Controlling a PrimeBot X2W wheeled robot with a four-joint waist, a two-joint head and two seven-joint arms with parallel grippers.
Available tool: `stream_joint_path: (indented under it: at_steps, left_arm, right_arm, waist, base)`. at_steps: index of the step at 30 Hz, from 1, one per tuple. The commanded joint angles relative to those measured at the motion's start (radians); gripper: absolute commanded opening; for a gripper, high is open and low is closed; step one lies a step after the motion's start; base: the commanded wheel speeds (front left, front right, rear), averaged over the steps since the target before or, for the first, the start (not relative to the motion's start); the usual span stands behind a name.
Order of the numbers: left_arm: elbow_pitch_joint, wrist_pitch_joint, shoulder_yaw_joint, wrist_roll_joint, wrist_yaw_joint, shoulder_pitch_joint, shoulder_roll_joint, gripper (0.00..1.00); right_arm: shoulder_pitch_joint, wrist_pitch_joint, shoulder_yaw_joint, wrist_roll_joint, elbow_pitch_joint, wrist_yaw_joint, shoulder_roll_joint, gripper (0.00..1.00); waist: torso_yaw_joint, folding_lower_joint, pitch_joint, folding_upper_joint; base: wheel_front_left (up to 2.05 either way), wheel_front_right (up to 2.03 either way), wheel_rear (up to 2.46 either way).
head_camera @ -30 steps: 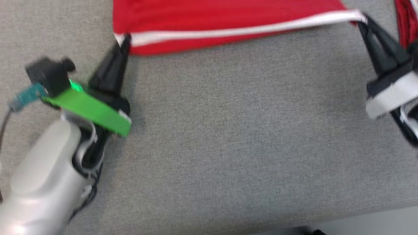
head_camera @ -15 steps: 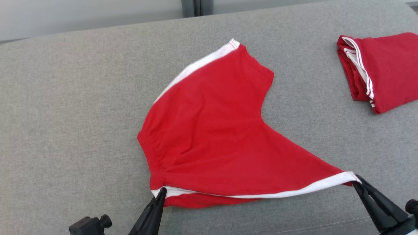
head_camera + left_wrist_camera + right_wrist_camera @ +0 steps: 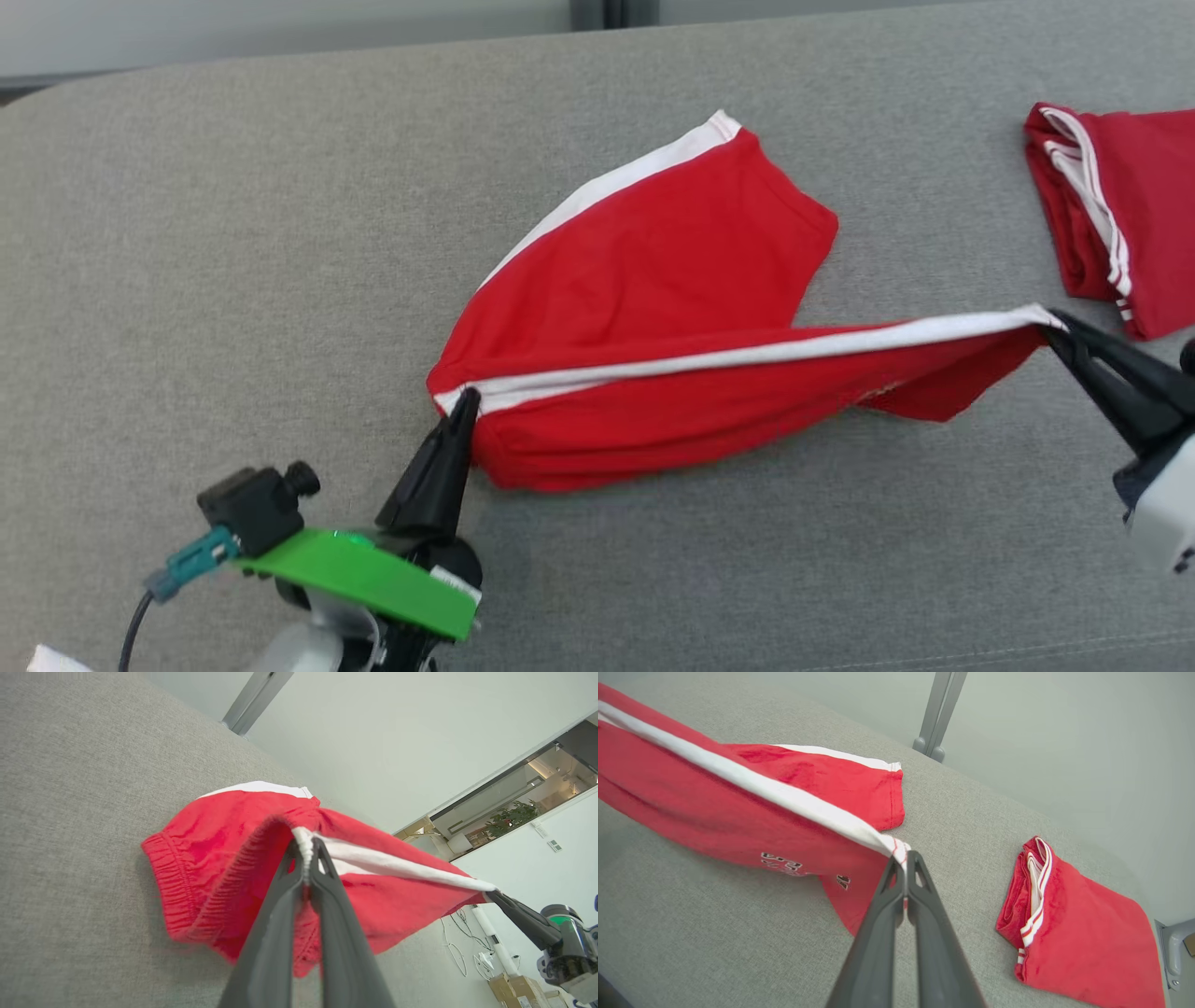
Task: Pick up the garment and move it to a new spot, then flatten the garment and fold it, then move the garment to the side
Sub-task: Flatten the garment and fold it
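The garment (image 3: 653,280) is a pair of red shorts with white side stripes, partly lying on the grey padded surface (image 3: 233,233). My left gripper (image 3: 467,399) is shut on the waistband end of the near white stripe (image 3: 306,842). My right gripper (image 3: 1053,322) is shut on the hem end of that same stripe (image 3: 900,851). The stripe edge is stretched taut between the two grippers and lifted, and the near leg hangs below it. The far leg (image 3: 709,149) lies flat. Black lettering (image 3: 777,862) shows on the hanging leg in the right wrist view.
A second red garment (image 3: 1130,215), folded, with white stripes, lies at the surface's right side, close to my right gripper; it is also in the right wrist view (image 3: 1078,933). A grey post (image 3: 938,716) stands behind the far edge.
The head camera has shifted between the frames. Both grippers have lifted the near striped edge and carried it toward the far leg, so the near half now folds over the rest.
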Motion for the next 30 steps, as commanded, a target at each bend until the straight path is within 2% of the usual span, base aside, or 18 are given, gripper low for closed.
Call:
stream_joint_path:
  at_steps: [1,4,7,9,15,21,30]
  left_arm:
    - [0.02,0.005,0.002,-0.008,-0.008,-0.041,-0.017,0.0]
    - [0.083,0.009,-0.004,-0.005,-0.026,-0.124,-0.063,0.0]
    - [0.164,0.001,-0.005,0.004,-0.033,-0.202,-0.118,0.0]
    - [0.206,-0.003,-0.009,-0.003,-0.046,-0.244,-0.158,0.0]
    - [0.32,-0.011,-0.028,0.015,-0.083,-0.35,-0.23,0.0]
    - [0.39,-0.032,-0.019,0.026,-0.106,-0.419,-0.272,0.0]
    - [0.427,-0.059,0.011,0.046,-0.128,-0.451,-0.305,0.0]
  right_arm:
    - [-0.07,0.018,0.025,0.014,0.014,-0.002,-0.031,0.0]
    - [-0.229,0.063,0.1,0.057,0.069,-0.002,-0.084,0.0]
    - [-0.384,0.099,0.173,0.089,0.14,-0.002,-0.108,0.0]
    - [-0.475,0.119,0.222,0.106,0.19,-0.002,-0.112,0.0]
    - [-0.716,0.147,0.38,0.12,0.319,-0.002,-0.087,0.0]
    - [-0.88,0.139,0.501,0.113,0.441,-0.002,-0.077,0.0]
    - [-1.017,0.088,0.607,0.133,0.567,-0.002,-0.063,0.0]
  waist:
    - [0.114,0.0001,0.117,0.0]
    - [0.161,0.0001,0.157,0.0]
    - [0.205,0.0001,0.189,0.0]
    - [0.228,0.0001,0.208,0.0]
    - [0.274,0.0001,0.266,0.0]
    - [0.3,0.0001,0.298,0.0]
    - [0.31,0.0001,0.32,0.0]
  base:
    - [0.0,0.0,0.0]
    - [0.0,0.0,0.0]
    - [0.0,0.0,0.0]
    - [0.0,0.0,0.0]
    - [0.0,0.0,0.0]
    - [0.0,0.0,0.0]
    - [0.0,0.0,0.0]
